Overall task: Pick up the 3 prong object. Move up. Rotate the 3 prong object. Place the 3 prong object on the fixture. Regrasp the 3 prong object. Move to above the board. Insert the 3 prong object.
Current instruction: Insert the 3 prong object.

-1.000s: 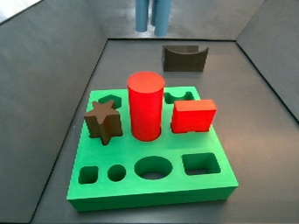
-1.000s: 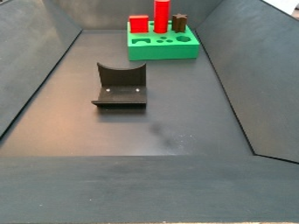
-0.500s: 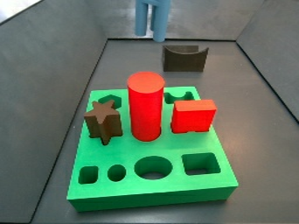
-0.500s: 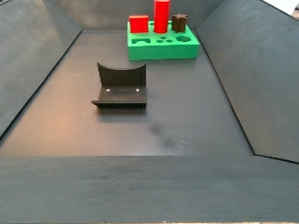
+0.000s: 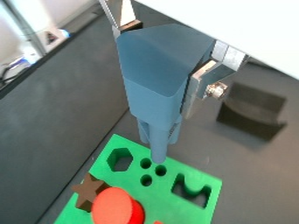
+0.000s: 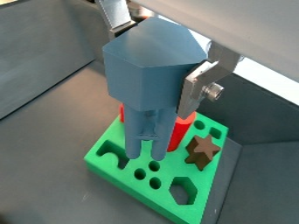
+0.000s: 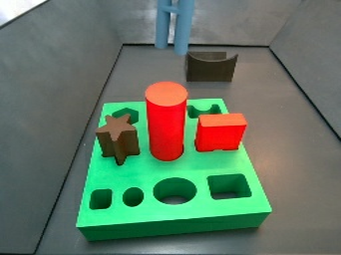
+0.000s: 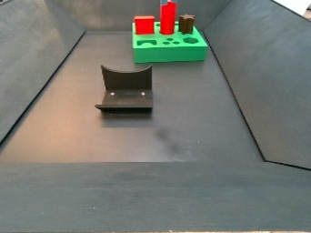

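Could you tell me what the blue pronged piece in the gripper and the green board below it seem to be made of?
The blue pronged piece, held between the gripper's silver fingers above the board, looks like matte moulded plastic: flat even colour, crisp facets, no glare. The green board seems plastic too, or perhaps painted: uniform bright colour, clean-edged cut-outs, slight sheen.

— What do we see nearest us on the dark floor?
— We see the fixture (image 8: 125,89), well apart from the board (image 8: 170,48).
— And on the board?
— We see a red cylinder (image 8: 169,15), a red cube (image 8: 145,25) and a brown block (image 8: 188,21); the gripper is out of sight.
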### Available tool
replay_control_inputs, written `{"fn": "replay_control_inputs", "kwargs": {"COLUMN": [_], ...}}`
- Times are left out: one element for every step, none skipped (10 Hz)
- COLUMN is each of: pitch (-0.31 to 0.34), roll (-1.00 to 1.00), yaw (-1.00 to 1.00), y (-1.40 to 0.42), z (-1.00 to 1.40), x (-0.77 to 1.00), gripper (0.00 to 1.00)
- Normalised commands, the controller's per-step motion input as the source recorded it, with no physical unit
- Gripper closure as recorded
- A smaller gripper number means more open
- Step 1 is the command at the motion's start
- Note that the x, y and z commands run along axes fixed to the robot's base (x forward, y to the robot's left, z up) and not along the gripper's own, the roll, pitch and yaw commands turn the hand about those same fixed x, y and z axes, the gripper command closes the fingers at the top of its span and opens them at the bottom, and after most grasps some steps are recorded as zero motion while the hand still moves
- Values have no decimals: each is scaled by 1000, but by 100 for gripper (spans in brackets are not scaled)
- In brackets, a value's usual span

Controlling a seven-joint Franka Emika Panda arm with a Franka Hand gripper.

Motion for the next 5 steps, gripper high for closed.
{"fn": "replay_control_inputs", "kwargs": {"pitch": [-76, 0, 0, -120, -169], "roll": [-249, 0, 0, -73, -64], "yaw": [-623, -6, 0, -217, -323], "y": [26, 0, -69, 0, 34], "z": [-154, 0, 0, -263, -429], "x": [-126, 0, 0, 0, -34], "gripper": [100, 100, 100, 100, 100]}}
